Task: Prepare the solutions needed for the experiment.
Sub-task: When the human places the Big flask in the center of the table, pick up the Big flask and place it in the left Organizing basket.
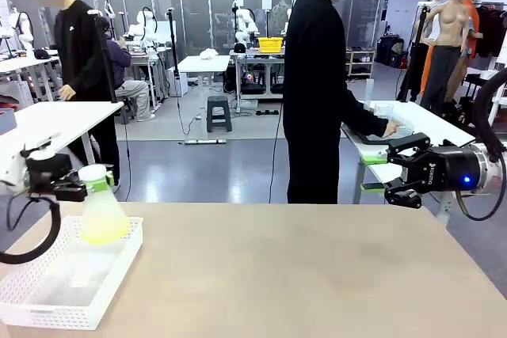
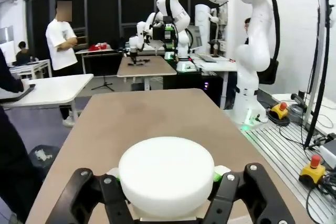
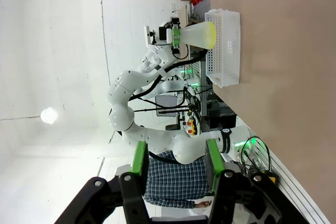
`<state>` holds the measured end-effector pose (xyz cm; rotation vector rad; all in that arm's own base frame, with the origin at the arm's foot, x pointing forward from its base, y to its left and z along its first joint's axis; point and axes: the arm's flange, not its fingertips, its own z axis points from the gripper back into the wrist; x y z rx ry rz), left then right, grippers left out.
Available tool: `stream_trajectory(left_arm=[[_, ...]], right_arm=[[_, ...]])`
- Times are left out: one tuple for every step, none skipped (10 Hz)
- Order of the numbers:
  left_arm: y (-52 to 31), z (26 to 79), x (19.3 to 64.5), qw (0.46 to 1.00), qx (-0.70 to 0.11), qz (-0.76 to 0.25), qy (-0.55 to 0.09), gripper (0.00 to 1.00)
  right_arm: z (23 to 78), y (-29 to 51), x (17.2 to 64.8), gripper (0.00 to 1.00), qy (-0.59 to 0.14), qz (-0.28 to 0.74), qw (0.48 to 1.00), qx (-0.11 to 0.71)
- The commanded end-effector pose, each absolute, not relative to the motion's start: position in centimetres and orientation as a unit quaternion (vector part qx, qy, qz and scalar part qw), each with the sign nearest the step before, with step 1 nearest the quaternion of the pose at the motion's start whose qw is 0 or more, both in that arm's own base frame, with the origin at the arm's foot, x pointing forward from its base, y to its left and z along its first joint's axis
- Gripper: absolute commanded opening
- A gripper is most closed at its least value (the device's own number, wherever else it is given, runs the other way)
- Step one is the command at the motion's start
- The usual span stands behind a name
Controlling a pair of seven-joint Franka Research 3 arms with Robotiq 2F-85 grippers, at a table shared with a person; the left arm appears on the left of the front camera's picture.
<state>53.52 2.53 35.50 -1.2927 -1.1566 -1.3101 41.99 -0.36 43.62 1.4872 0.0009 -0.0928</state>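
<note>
- The left gripper [image 1: 79, 187] has its fingers shut tight on the neck of a flask [image 1: 101, 210].
- The flask hangs over a white basket [image 1: 47, 294] on the tabletop [image 1: 317, 275].
- The solutions [image 1: 103, 231] sit low in the flask.
- The right gripper [image 1: 379, 173] has its fingers partly open, holding nothing.

My left arm enters low at the near left edge, wrist level, with my left gripper [image 1: 79, 184] pointing sideways toward the middle, its fingers clamped on a flask neck just under the cap. My right arm reaches in from the right, raised above the table. My right gripper [image 1: 379, 170] points left, fingers [image 3: 139, 160] parted with nothing between them.
</note>
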Motion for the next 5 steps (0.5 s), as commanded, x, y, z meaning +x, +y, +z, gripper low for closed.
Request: stream_trajectory(left_arm=[[2.7, 36.2, 51.4, 0.480, -0.510, -0.513, -0.497, 0.15], [3.5, 36.2, 50.7, 0.484, -0.505, -0.509, -0.502, 0.15], [3.9, 37.0, 50.2, 0.483, -0.500, -0.509, -0.506, 0.15], [4.2, 37.6, 50.1, 0.488, -0.497, -0.512, -0.502, 0.15], [4.6, 38.0, 49.8, 0.484, -0.500, -0.514, -0.501, 0.15]], right_arm=[[43.8, -0.3, 41.9, 0.56, -0.005, -0.040, 0.732, 0.680], [43.8, -0.3, 41.9, 0.56, -0.005, -0.040, 0.732, 0.680], [43.8, -0.3, 41.9, 0.56, -0.005, -0.040, 0.732, 0.680], [43.8, -0.3, 41.9, 0.56, -0.005, -0.040, 0.732, 0.680], [43.8, -0.3, 41.9, 0.56, -0.005, -0.040, 0.732, 0.680]])
